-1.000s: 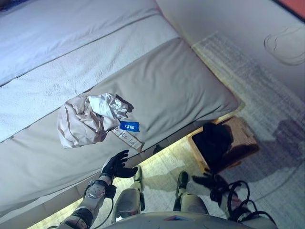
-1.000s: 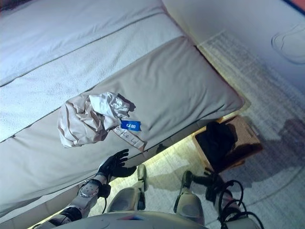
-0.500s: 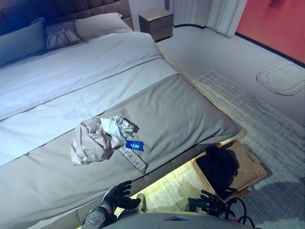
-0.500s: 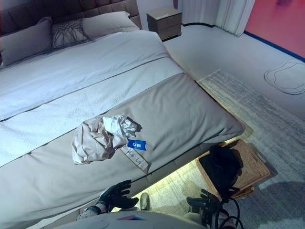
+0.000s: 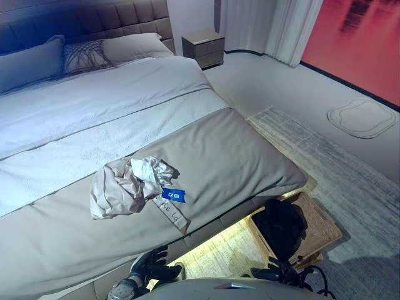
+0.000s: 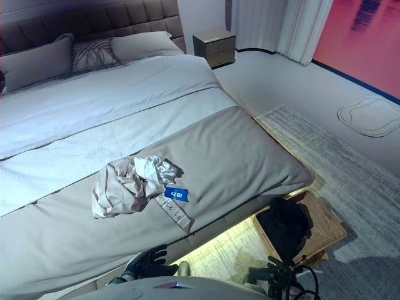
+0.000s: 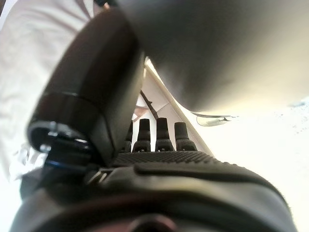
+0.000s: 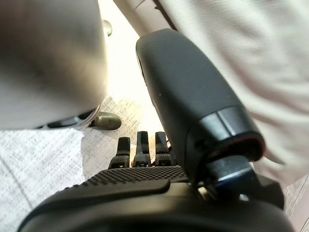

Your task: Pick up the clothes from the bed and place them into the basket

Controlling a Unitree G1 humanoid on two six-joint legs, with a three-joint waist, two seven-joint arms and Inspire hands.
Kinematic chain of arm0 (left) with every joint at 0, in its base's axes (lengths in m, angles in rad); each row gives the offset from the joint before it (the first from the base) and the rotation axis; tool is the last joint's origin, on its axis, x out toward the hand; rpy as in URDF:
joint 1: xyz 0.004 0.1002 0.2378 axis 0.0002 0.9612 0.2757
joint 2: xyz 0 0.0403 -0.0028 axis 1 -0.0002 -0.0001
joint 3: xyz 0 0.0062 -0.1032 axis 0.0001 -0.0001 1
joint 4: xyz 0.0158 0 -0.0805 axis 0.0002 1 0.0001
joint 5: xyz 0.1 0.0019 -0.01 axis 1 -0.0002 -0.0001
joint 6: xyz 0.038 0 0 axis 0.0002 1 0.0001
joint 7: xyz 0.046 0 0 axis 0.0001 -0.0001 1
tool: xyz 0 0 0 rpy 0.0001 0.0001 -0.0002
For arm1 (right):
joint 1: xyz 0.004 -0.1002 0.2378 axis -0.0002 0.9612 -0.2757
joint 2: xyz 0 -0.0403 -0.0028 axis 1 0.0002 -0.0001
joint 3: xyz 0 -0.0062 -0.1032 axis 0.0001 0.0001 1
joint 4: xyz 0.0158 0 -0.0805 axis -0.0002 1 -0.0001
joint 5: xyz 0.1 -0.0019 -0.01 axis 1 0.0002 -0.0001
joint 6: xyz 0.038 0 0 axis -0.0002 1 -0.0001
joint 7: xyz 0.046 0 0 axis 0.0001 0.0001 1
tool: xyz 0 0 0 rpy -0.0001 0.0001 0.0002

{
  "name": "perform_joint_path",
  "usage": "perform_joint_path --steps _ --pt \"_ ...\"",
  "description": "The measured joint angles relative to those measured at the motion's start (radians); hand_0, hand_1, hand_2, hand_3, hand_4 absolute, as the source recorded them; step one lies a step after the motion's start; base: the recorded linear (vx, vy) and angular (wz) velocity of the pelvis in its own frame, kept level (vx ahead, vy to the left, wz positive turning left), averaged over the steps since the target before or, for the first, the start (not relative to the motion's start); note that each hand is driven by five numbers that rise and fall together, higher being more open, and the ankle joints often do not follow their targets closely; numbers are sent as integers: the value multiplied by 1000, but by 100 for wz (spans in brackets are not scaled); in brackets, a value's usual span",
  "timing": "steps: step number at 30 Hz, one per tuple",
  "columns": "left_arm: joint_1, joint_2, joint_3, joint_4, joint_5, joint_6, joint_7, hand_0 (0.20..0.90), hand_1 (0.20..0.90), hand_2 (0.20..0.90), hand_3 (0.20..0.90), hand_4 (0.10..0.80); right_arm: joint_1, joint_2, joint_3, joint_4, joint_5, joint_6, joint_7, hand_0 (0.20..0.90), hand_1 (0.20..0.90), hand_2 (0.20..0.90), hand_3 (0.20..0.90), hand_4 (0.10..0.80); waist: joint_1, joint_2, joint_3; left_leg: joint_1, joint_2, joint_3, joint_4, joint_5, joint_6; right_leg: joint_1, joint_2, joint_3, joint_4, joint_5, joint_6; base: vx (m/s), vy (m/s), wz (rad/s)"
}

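Observation:
A crumpled beige and white garment (image 5: 125, 189) with a blue tag (image 5: 174, 195) lies on the grey bed cover (image 5: 225, 150), near the bed's front edge. A wicker basket (image 5: 320, 229) stands on the floor by the bed's corner with dark clothing (image 5: 281, 226) in it. My left hand (image 5: 150, 267) is open and empty, low beside the bed's edge, below the garment. Its straight fingers (image 7: 145, 136) show in the left wrist view. My right hand (image 5: 275, 274) is open and empty, low near the basket, with straight fingers (image 8: 140, 145) over the floor.
Pillows (image 5: 81, 55) lie at the head of the bed. A nightstand (image 5: 203, 49) stands beyond it, with curtains (image 5: 275, 28) to its right. A grey rug (image 5: 350, 169) lies under the basket, and a small mat (image 5: 362, 117) lies farther right.
The camera has tilted up, so the whole bed and room have come into view. Both hands now sit lower in the eye views. The garment has not moved.

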Motion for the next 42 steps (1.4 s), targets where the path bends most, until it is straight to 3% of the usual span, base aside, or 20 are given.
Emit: perform_joint_path --steps 3,4,5,6,9,11,14,17,18,19,21,22,23,24,27,29,31,36,39,42 --pt "-4 -2 4 8 -2 1 2 900 900 900 900 800 6 -4 3 0 -5 -10 -1 900 900 900 900 800 14 3 -2 -21 4 -13 0 0 0 5 5 -39 1 -4 -7 32 141 42" --pt "-20 -3 5 15 5 5 1 900 900 900 900 800 12 0 1 -9 0 -15 -9 900 900 900 900 800 9 0 1 -40 12 43 8 -30 0 15 9 -80 1 -7 -13 42 268 118" --pt "-55 12 4 27 13 18 -13 900 900 900 900 800 31 10 3 -27 15 -26 -41 900 900 900 900 800 5 -41 12 -55 16 147 32 -51 -15 20 -35 -148 -5 -23 -35 91 284 137" --pt "-65 16 16 27 20 26 -7 900 900 900 900 800 30 14 4 -30 16 -29 -55 900 900 900 900 800 10 -51 22 -57 19 191 60 -40 2 32 -55 -182 -5 -25 -36 73 274 120" --pt "-37 0 39 26 29 27 9 900 900 900 900 800 30 -9 15 -52 15 -43 -71 900 900 900 900 800 20 -25 24 -10 19 225 119 -46 -4 63 -74 -216 17 -42 -12 163 206 60" --pt "-24 -2 42 18 28 26 25 900 900 900 900 800 17 -10 11 -68 27 -47 -69 900 900 900 900 800 27 -37 24 31 -22 204 53 -37 4 55 -119 -209 113 -78 36 231 236 40" --pt "-34 19 42 16 36 28 29 900 900 900 900 800 -6 21 19 -98 26 -46 -53 900 900 900 900 800 32 -57 26 44 -60 171 17 -41 36 8 -186 -182 297 -97 58 162 253 49" --pt "-85 39 16 12 46 41 35 900 900 900 900 800 -23 33 36 -194 -1 -42 -71 900 900 900 900 800 33 -53 68 38 -74 91 17 -32 97 -157 -242 10 679 -7 42 143 53 115" --pt "-91 43 8 9 45 45 38 900 900 900 900 800 -34 26 46 -219 -5 -42 -83 900 900 900 900 800 29 -46 77 44 -77 42 21 -20 116 -196 -233 80 777 24 34 188 -212 102" --pt "-90 50 6 6 45 47 44 900 900 900 900 800 -44 22 56 -236 -6 -39 -93 900 900 900 900 800 16 -35 81 45 -72 -2 18 -17 126 -216 -194 128 811 -8 65 292 -405 140" --pt "-94 86 -2 6 45 58 53 900 900 900 900 800 -87 -1 64 -273 -11 -30 -108 900 900 900 900 800 -2 -41 84 27 -74 -103 14 -19 144 -196 -79 173 627 -71 63 350 -491 141" --pt "-93 92 -4 9 45 70 55 900 900 900 900 800 -110 -14 63 -269 -25 -30 -121 900 900 900 900 800 -7 -44 85 16 -78 -123 15 -18 146 -184 -50 180 505 -78 59 264 -336 92" --pt "-92 102 -4 11 45 78 57 900 900 900 900 800 -127 -27 63 -267 -39 -30 -127 900 900 900 900 800 -11 -55 84 14 -81 -141 15 -16 149 -173 -37 180 428 -77 60 271 -290 92" --pt "-84 109 -9 17 45 85 65 900 900 900 900 800 -162 -67 62 -263 -74 -32 -145 900 900 900 900 800 -16 -65 86 4 -93 -169 14 -14 153 -141 -17 182 221 -73 55 279 -231 84" --pt "-48 134 3 17 42 80 86 900 900 900 900 800 -204 -135 45 -230 -112 -31 -171 900 900 900 900 800 -7 -119 94 9 -124 -217 8 -14 149 -79 -15 210 98 -67 45 227 -209 104" --pt "-33 128 22 10 42 75 93 900 900 900 900 800 -217 -175 40 -215 -139 -29 -178 900 900 900 900 800 19 -128 93 23 -102 -201 6 -12 127 -64 -4 181 83 -56 27 116 -151 52" --pt "4 129 33 -9 45 63 88 900 900 900 900 800 -258 -235 41 -213 -165 -21 -175 900 900 900 900 800 70 -126 93 5 -58 -185 22 -14 74 -31 34 151 31 -44 11 62 -136 16" --pt "-23 153 10 -12 43 50 64 900 900 900 900 800 -507 -299 65 -161 -162 5 -197 900 900 900 900 800 112 -128 107 -102 -20 -210 77 5 -10 -91 82 105 10 -16 -28 -189 -141 14" --pt "-132 172 -52 -24 36 17 39 900 900 900 900 800 -738 -339 83 -71 -157 6 -231 900 900 900 900 800 138 -100 185 -232 -12 -236 125 20 -41 -210 90 86 58 -3 -42 -202 -10 12" --pt "-202 152 -66 -72 -23 -7 32 900 900 900 900 800 -921 -376 125 -59 -140 19 -240 900 900 900 900 800 159 -30 286 -336 -27 -251 168 38 -57 -336 70 73 157 -17 -65 -156 57 12"
